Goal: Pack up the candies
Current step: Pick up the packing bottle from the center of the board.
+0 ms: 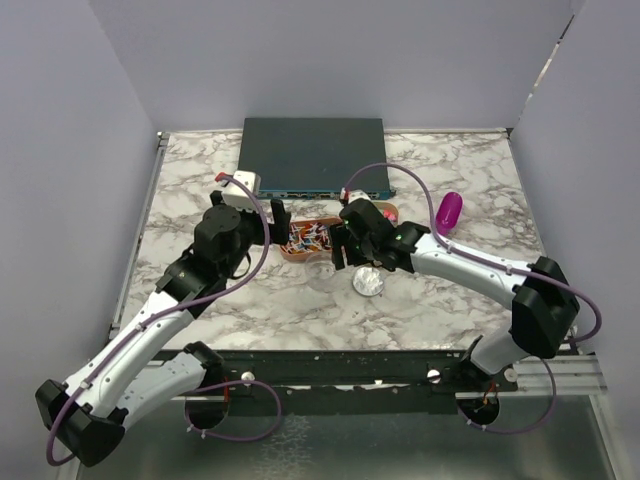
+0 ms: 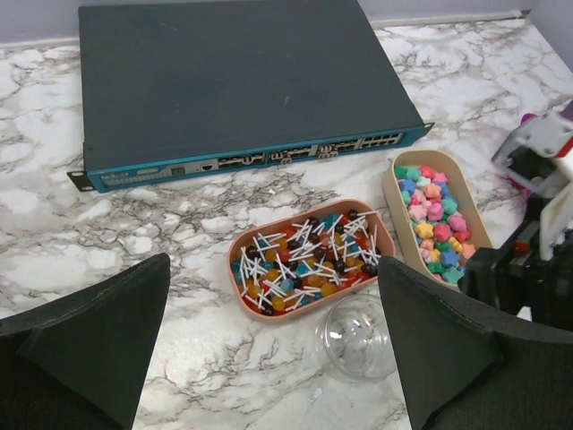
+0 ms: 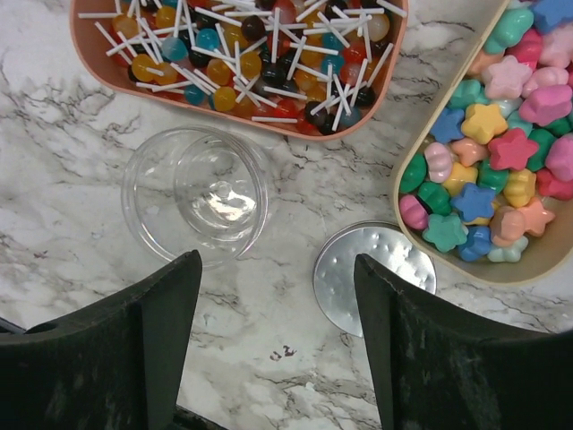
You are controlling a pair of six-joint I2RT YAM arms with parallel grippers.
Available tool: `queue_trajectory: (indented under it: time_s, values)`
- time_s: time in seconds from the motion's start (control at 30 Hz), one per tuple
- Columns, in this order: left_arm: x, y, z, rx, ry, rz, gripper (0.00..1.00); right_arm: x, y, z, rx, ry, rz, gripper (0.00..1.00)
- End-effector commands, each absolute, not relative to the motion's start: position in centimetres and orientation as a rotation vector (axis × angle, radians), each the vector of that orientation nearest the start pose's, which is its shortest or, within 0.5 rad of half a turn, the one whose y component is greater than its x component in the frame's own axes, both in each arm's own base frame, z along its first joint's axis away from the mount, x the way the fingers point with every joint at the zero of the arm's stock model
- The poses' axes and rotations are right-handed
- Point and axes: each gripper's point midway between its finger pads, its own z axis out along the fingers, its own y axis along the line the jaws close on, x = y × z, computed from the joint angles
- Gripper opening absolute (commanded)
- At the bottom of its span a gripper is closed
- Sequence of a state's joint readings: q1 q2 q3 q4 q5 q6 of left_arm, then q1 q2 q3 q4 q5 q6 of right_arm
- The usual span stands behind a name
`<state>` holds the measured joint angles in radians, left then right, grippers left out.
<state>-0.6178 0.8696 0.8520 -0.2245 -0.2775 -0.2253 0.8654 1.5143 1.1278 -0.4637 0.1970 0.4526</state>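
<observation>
Candies (image 3: 488,161) wait in the beige tray (image 2: 394,204). Jar (image 3: 197,193) stands open beside its lid (image 3: 358,244) on the surface (image 3: 72,179), I judge for filling. Both arms' jaws released, empty, hovering above the surface. Scoop (image 1: 449,210) lies well apart.

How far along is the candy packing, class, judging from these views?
Done: the jar stands open, its lid lying beside it. In hand: nothing; left fingers and right fingers are open. Left: the candies sit in their tray, the purple scoop lies apart, the jar is empty.
</observation>
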Motion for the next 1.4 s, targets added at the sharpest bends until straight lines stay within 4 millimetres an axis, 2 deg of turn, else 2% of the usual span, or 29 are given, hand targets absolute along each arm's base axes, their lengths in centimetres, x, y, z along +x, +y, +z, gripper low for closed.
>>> queue_trajectory:
  time_s: [0.0, 0.33, 0.53, 0.6, 0.87, 1.27, 1.37]
  values:
    - [28.3, -15.0, 29.7, 0.118, 1.754, -0.359, 0.99, 27.6, 29.8, 12.3, -0.368, 2.396, 0.357, 0.72]
    - [27.8, -14.5, 30.8, 0.1, 1.719, -0.37, 0.99, 28.8, 31.4, 9.9, -0.353, 2.445, 0.329, 0.59]
    - [27.5, -14.1, 31.2, 0.089, 1.703, -0.371, 0.99, 29.2, 31.6, 8.5, -0.334, 2.468, 0.299, 0.53]
    - [27.5, -14.1, 31.3, 0.09, 1.699, -0.373, 0.99, 29.2, 31.7, 7.9, -0.336, 2.481, 0.292, 0.48]
    - [27.4, -14.1, 31.4, 0.092, 1.698, -0.378, 0.99, 29.0, 31.7, 6.1, -0.333, 2.516, 0.271, 0.37]
    - [27.4, -14.2, 31.4, 0.094, 1.697, -0.379, 0.99, 28.0, 31.3, 6.1, -0.356, 2.523, 0.263, 0.02]
    - [27.4, -14.2, 31.4, 0.094, 1.698, -0.379, 0.99, 27.3, 31.3, 6.6, -0.375, 2.509, 0.243, 0.01]
